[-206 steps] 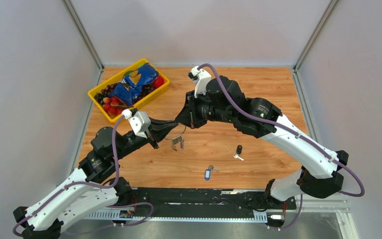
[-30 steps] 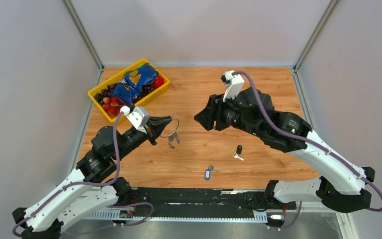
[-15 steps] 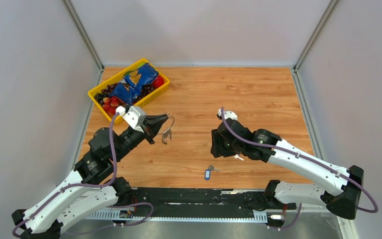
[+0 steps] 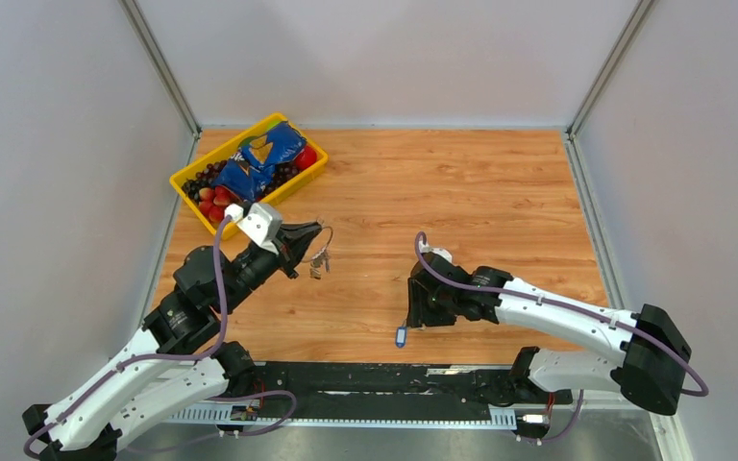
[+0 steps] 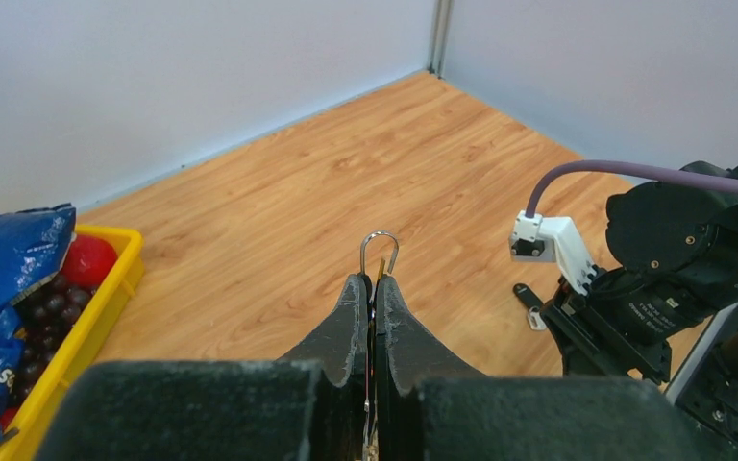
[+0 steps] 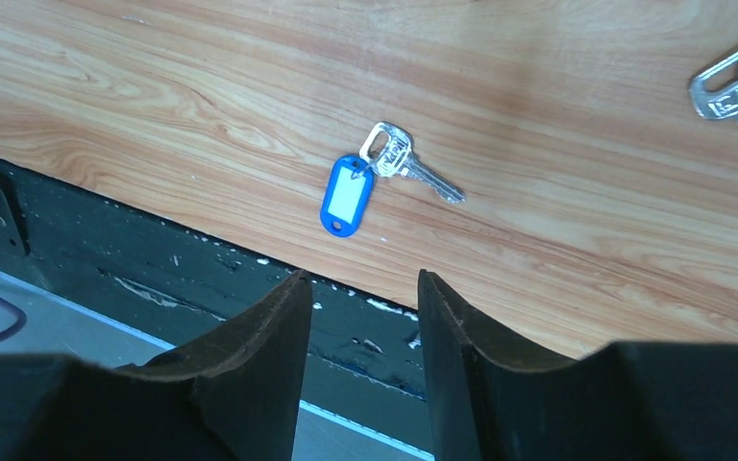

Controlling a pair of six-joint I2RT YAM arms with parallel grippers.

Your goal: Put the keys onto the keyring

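My left gripper (image 4: 313, 234) is shut on the keyring (image 4: 325, 233) and holds it above the table, with small keys (image 4: 319, 261) hanging below. In the left wrist view the ring's wire loop (image 5: 380, 252) sticks out past the closed tips (image 5: 371, 281). My right gripper (image 4: 411, 319) is open and low over the table near its front edge. A silver key with a blue tag (image 6: 348, 197) lies just ahead of the open fingers (image 6: 360, 283), and shows from above too (image 4: 401, 336). The black-headed key (image 5: 528, 295) lies beside the right wrist, which hides it from above.
A yellow bin (image 4: 271, 121) with fruit and a blue bag stands at the back left, also in the left wrist view (image 5: 106, 307). A black rail (image 4: 384, 376) runs along the table's front edge. Another silver key head (image 6: 735, 82) lies right of the blue-tag key.
My right arm left the keyring, swung back and dropped low towards the front edge over the blue-tag key. My left gripper drew slightly back-left, still holding the keyring.
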